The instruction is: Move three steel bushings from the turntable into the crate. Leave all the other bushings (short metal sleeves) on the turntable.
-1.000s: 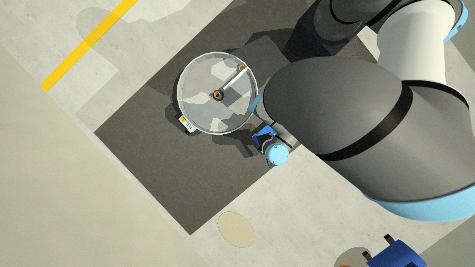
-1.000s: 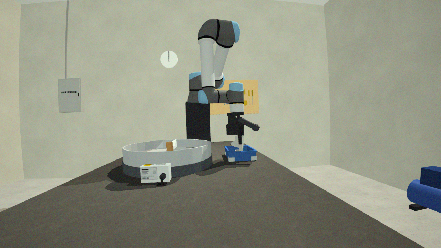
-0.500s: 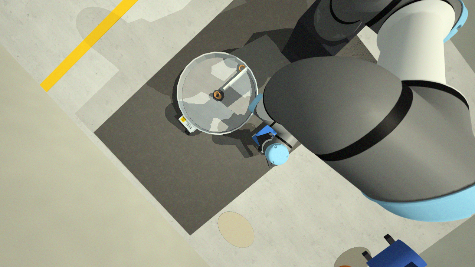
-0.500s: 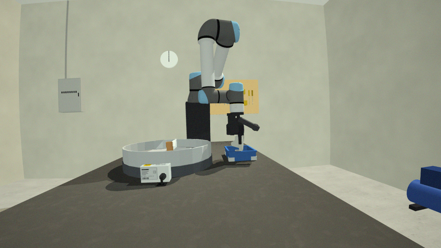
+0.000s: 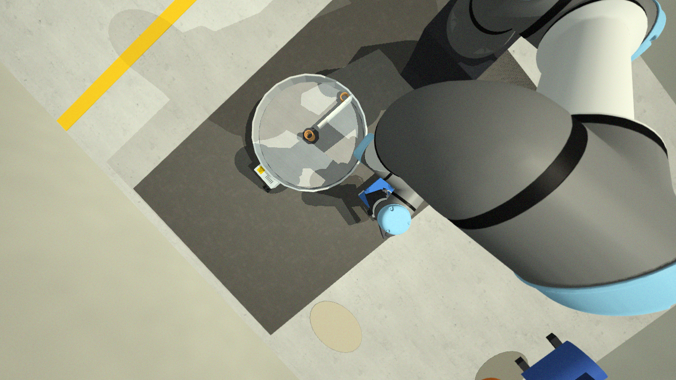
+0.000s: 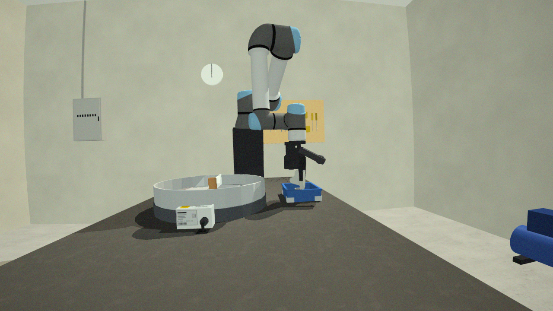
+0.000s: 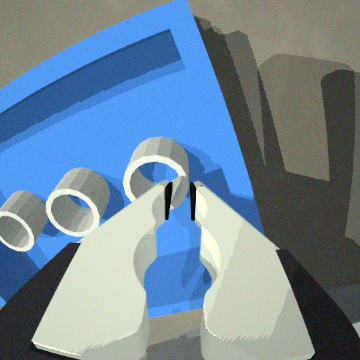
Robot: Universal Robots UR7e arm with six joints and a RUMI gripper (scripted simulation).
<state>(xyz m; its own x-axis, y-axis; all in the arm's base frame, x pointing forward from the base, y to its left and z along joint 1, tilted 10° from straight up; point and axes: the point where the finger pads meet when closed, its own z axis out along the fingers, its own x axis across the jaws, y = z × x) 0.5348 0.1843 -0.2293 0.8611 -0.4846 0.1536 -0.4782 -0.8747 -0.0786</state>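
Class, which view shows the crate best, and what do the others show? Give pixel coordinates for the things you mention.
Wrist view: it looks inside the crate [image 5: 381, 184] [image 6: 302, 196] [image 7: 100, 125], showing three steel bushings [image 7: 93, 190]. Exterior shows mainly its outer walls; top, only parts around the arm [image 5: 394, 219] [image 6: 297, 122].

Away on the far wall I see a round white clock [image 6: 211, 74], right of a grey electrical cabinet [image 6: 87, 119] with a thin conduit [image 6: 83, 50] rising from its top. An orange pegboard [image 6: 319, 127] with yellow-handled tools hangs behind me. On the pale floor around my table, I make out a yellow stripe [image 5: 127, 63], a beige disc [image 5: 335, 326] and a blue machine [image 5: 564, 362] [image 6: 535, 240] with black feet, cut off by the view's edge.
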